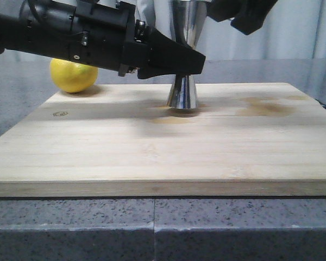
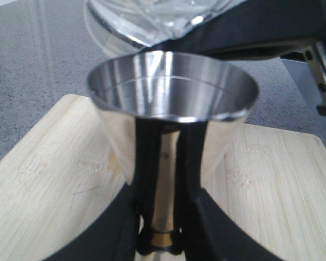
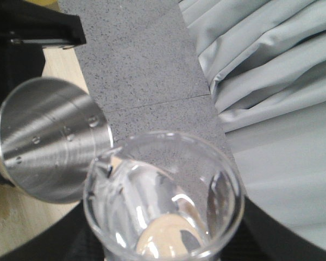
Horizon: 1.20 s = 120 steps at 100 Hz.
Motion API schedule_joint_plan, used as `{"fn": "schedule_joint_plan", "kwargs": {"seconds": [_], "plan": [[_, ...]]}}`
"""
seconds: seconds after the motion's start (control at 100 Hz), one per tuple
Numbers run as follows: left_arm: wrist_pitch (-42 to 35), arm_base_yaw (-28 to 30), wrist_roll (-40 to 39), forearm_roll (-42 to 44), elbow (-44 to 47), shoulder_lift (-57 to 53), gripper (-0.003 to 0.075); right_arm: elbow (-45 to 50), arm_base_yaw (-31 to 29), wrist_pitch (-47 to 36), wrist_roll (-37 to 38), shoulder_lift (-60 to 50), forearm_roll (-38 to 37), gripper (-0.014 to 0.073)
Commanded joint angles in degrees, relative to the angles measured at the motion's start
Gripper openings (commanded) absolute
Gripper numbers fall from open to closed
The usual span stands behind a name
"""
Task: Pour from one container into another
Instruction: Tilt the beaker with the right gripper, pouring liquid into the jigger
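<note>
The left gripper [image 2: 162,239] is clamped on the jigger's [image 2: 171,98] gold waist, steadying it upright on the board [image 1: 152,147], while the right gripper, its fingers hidden, tips the beaker [image 3: 163,201] just above the jigger's mouth for pouring.

The jigger [image 1: 183,92] stood upright on the board [image 1: 163,147], toward its rear middle. The lemon [image 1: 73,75] lay on the board's rear left corner. The beaker [image 3: 163,201] hung tilted over the jigger's rim.
</note>
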Motion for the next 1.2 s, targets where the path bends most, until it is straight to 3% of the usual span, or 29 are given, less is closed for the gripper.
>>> {"fn": "schedule_joint_plan", "kwargs": {"seconds": [0.0, 1.19], "plan": [[4.2, -0.5, -0.4, -3.4, -1.7, -2.6, 0.0102, -2.0, 0.1, -3.5, -0.1, -1.5, -2.0, 0.0321], [4.2, -0.5, -0.4, -3.6, -1.7, -2.6, 0.0102, -2.0, 0.2, -6.5, -0.1, -1.5, -10.3, 0.0321]]}}
